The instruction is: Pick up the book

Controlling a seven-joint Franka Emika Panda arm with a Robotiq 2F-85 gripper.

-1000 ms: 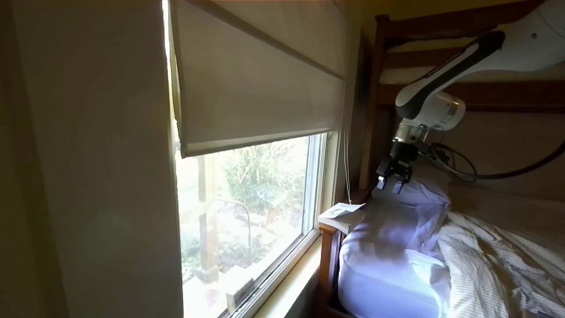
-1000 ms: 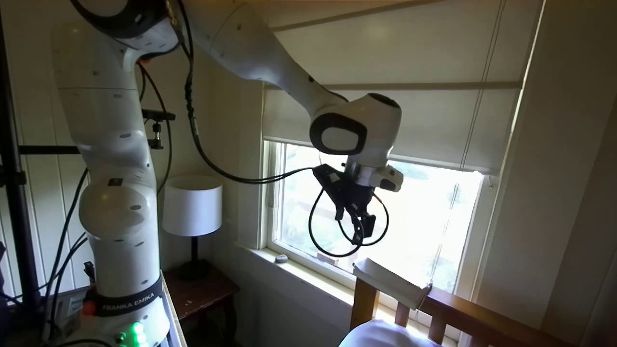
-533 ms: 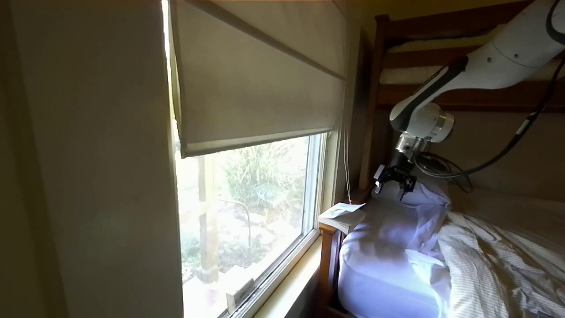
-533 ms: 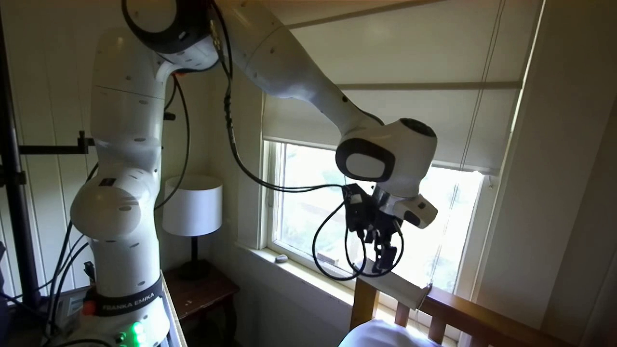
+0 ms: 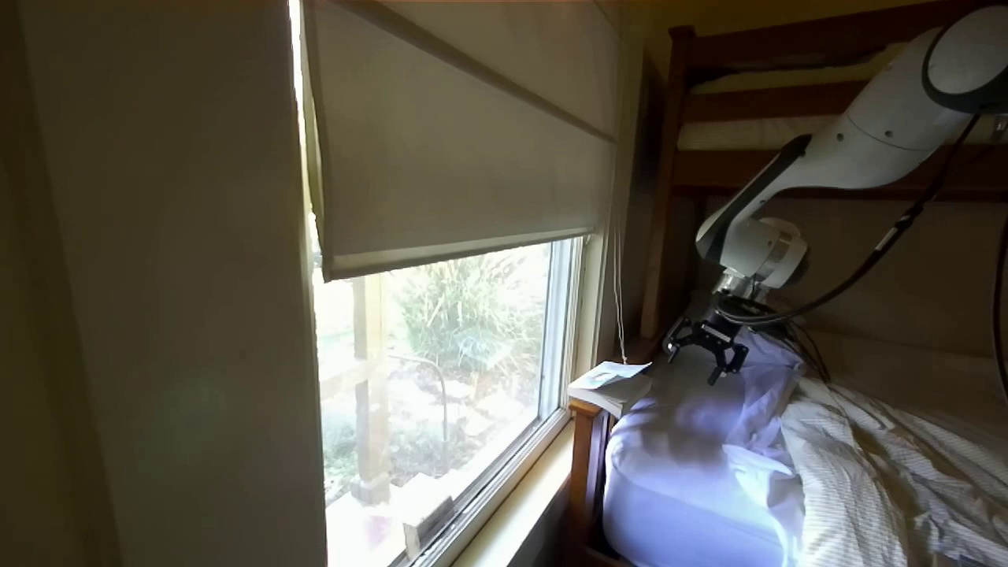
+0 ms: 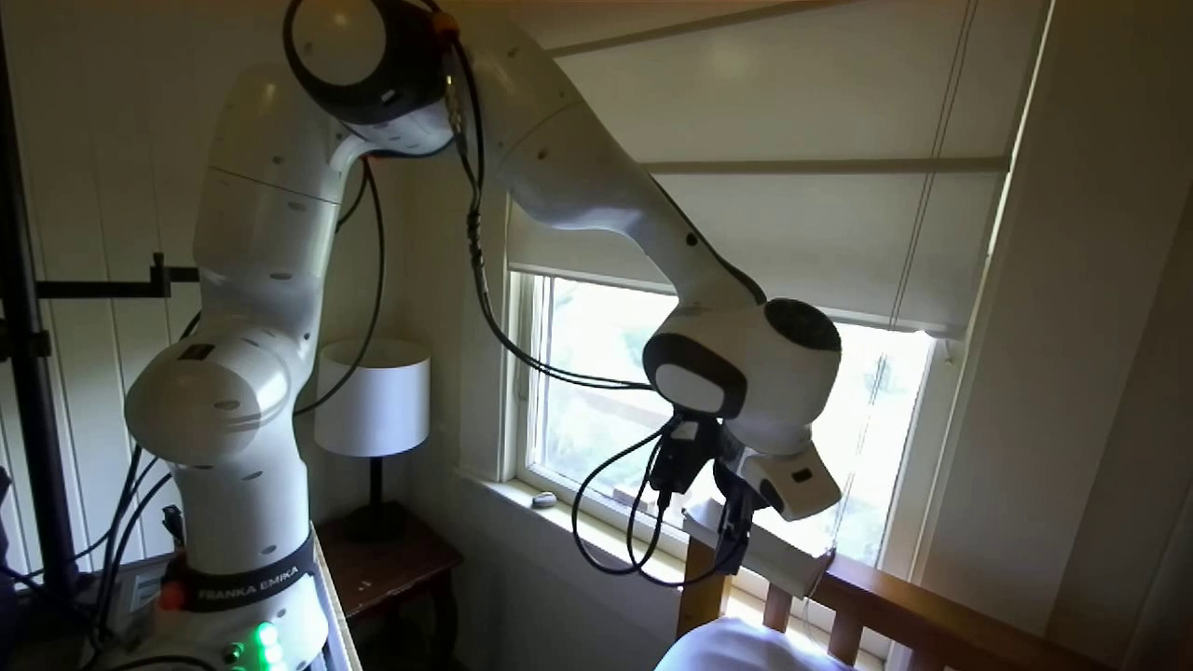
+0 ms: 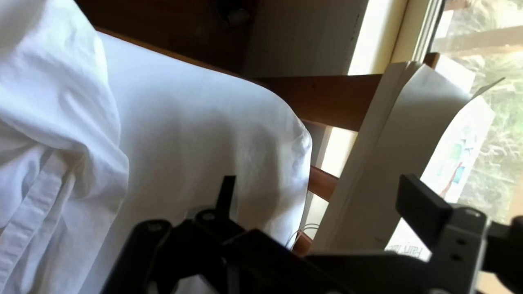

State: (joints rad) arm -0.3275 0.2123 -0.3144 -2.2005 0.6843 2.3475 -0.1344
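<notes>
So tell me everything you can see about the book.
The book is thick, pale and paperback-looking. Its top leaf, perhaps the cover, curls up, with green, blue and red artwork and partly hidden lettering. It lies on the wooden bunk-bed rail beside the window, unheld; the open hand stands apart.
</notes>
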